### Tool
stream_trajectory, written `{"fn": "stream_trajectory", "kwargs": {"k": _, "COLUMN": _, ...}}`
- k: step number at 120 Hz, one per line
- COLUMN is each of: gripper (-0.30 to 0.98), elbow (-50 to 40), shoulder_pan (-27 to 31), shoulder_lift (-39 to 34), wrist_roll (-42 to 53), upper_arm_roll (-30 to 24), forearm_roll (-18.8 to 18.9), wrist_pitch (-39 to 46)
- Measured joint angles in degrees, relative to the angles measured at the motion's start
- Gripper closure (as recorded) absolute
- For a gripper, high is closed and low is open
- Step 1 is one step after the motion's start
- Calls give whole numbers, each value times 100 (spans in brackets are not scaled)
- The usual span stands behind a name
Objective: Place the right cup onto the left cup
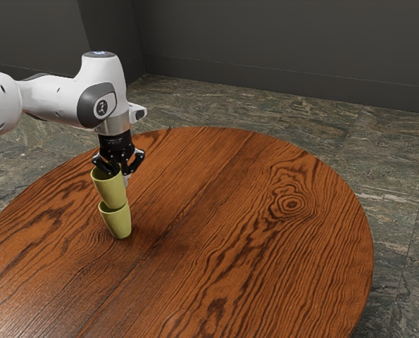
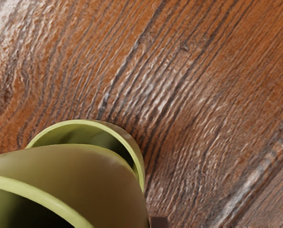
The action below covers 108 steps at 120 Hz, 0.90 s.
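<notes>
We read the claw [image 1: 123,173] as closed on the wall of the upper yellow-green cup [image 1: 110,191], at its rim. This cup is directly below the claw, mouth up. Beneath it, farther below the claw, we locate the lower yellow-green cup [image 1: 117,222], which stands on the round wood-grain bench [image 1: 265,218]. The base of the upper cup is at the mouth of the lower cup; most of the upper body remains above that rim. In the wrist view, the upper cup covers part of the lower cup's opening. Above the claw, we note the white arm [image 1: 54,100].
</notes>
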Motion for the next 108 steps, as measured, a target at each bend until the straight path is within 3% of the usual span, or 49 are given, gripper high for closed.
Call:
{"fn": "stream_trajectory", "kwargs": {"k": 56, "gripper": 78, "elbow": -8, "shoulder_pan": 45, "shoulder_lift": 17, "wrist_roll": -1, "upper_arm_roll": 38, "forearm_roll": 4, "wrist_pitch": 6}}
{"fn": "stream_trajectory", "kwargs": {"k": 81, "gripper": 34, "elbow": 0, "shoulder_pan": 35, "shoulder_lift": 42, "wrist_roll": 11, "upper_arm_roll": 40, "forearm_roll": -24, "wrist_pitch": 15}}
{"fn": "stream_trajectory", "kwargs": {"k": 108, "gripper": 13, "elbow": 44, "shoulder_pan": -21, "shoulder_lift": -276, "wrist_roll": 27, "upper_arm_roll": 80, "forearm_roll": 15, "wrist_pitch": -135}}
